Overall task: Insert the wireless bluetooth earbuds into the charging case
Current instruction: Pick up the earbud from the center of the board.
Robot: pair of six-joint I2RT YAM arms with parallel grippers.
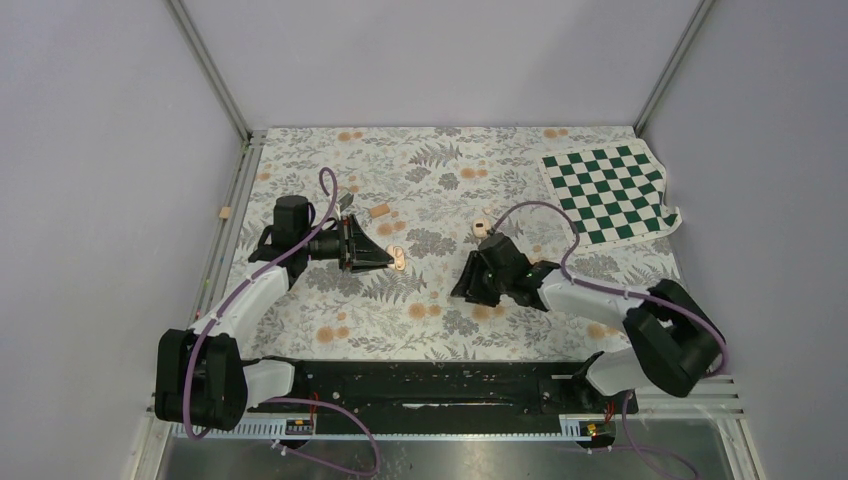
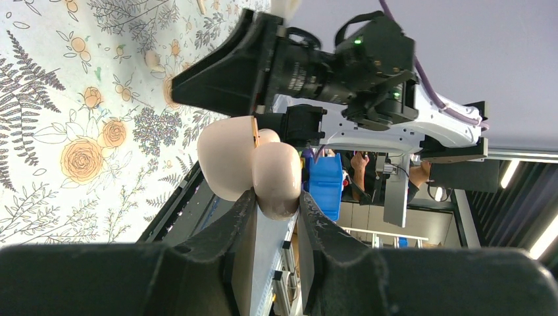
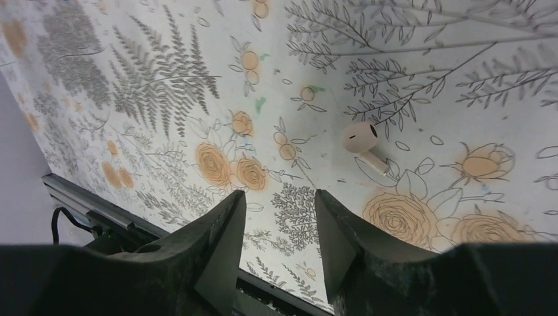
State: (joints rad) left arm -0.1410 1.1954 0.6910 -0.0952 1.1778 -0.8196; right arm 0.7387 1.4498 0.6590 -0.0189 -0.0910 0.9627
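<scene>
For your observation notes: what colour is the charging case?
The charging case is pale peach-pink, seen best in the left wrist view.

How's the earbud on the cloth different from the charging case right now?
The charging case is gripped in the left hand; the earbud lies loose on the floral cloth. The case shows two rounded halves; the earbud has a bulb and stem. Both are pale peach.

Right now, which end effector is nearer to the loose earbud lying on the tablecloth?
Right. The right end effector hovers open just short of the earbud, which lies slightly ahead of it. The left end effector is farther off to the left, shut on the charging case.
</scene>
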